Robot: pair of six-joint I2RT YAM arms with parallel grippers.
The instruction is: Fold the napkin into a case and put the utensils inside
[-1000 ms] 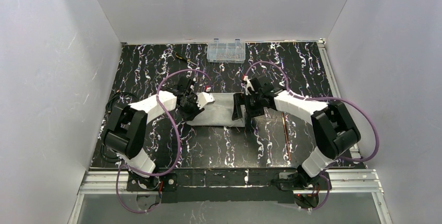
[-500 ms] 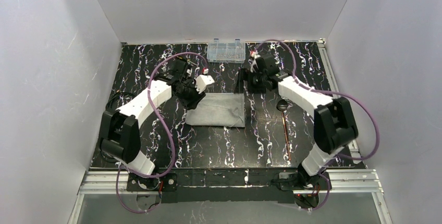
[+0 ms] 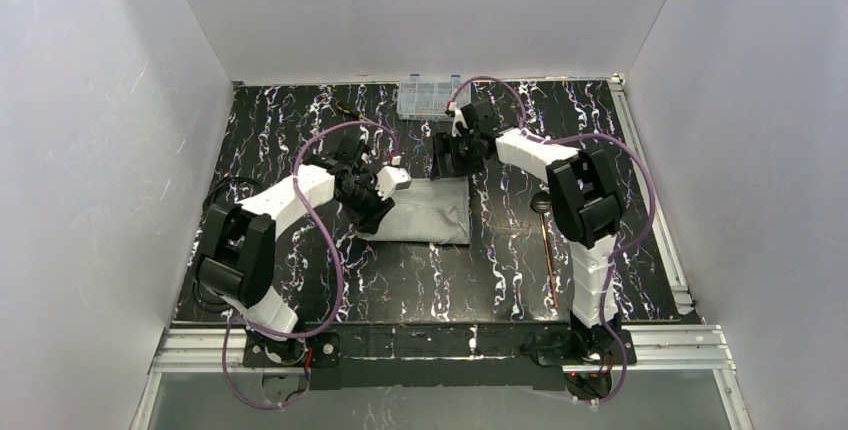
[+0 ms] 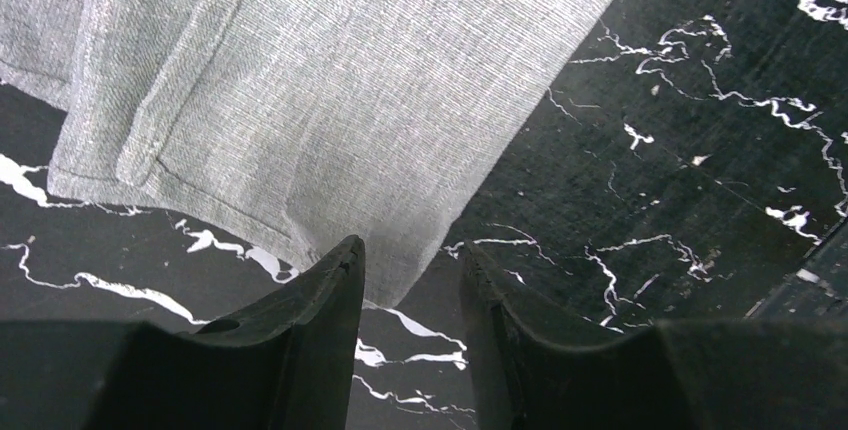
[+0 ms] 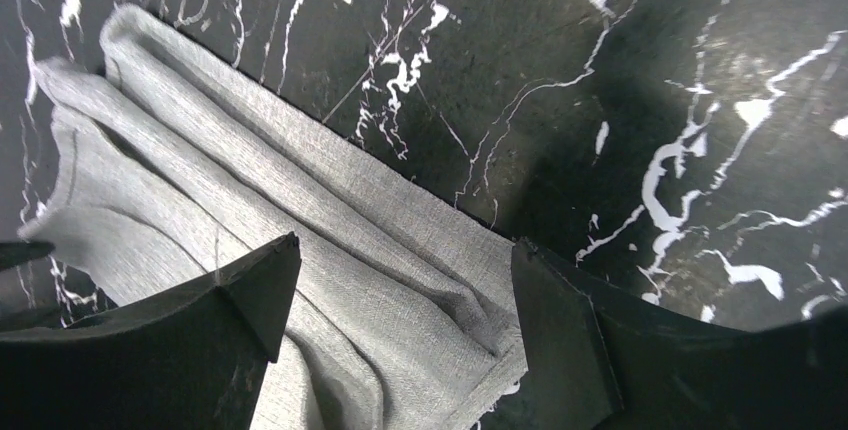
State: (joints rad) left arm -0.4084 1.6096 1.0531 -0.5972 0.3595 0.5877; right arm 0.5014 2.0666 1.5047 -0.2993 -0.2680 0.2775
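Observation:
The napkin [image 3: 425,212] lies on the black marbled table as a folded light-grey rectangle with layered edges. My left gripper [image 3: 378,215] hangs low at its left edge. In the left wrist view that gripper [image 4: 410,247] is open, a corner of the napkin [image 4: 330,80] lies just past its tips, and nothing is gripped. My right gripper [image 3: 447,162] hovers open over the far right corner. In the right wrist view it [image 5: 405,243] straddles the rumpled folds of the napkin [image 5: 300,210] without holding them. The utensils [image 3: 546,245] lie right of the napkin, dark spoon head [image 3: 541,206] at the far end.
A clear plastic compartment box [image 3: 433,97] stands at the table's far edge, just behind the right gripper. A small screwdriver [image 3: 350,110] lies at the back left. White walls enclose the table on three sides.
The right gripper left the napkin's right edge and swung to its far right corner, near the box. The left gripper rose, then came back down at the left edge, jaws wider.

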